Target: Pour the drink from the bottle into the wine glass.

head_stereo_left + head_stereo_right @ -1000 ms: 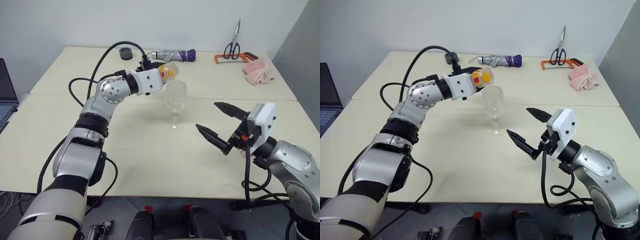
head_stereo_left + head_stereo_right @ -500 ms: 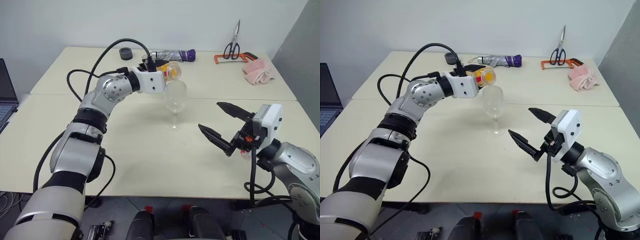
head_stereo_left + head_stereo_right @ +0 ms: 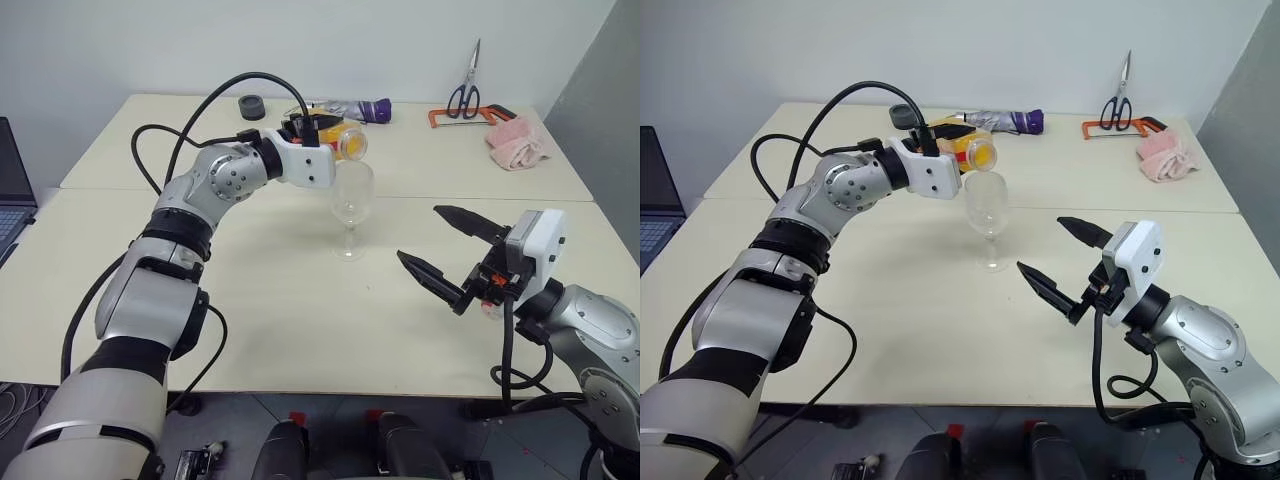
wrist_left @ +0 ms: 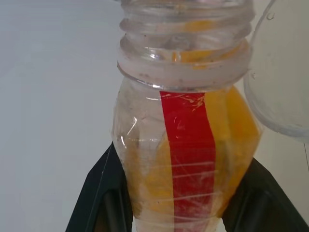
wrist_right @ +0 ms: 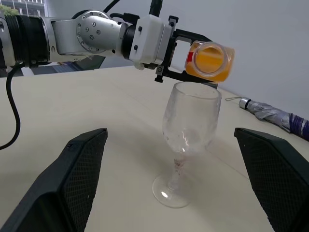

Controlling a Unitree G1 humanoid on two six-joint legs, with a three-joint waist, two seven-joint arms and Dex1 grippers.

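Above the wine glass [image 3: 351,195], clear bottle [image 3: 345,143] of orange drink [image 5: 208,61], tipped level.

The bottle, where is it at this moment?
In the left eye view, the bottle lies tilted in the left pincer, its mouth just above the wine glass rim.

Two pale cream tables [image 3: 250,300] are being set edge to edge, the seam between them running from nine o'clock to three o'clock, and even, soft light is being cast over them. A plain white wall [image 3: 300,45] is being shown behind them at twelve o'clock, with a grey panel [image 3: 600,110] standing at two o'clock. Grey floor tiles [image 3: 230,420] are being glimpsed at six o'clock.
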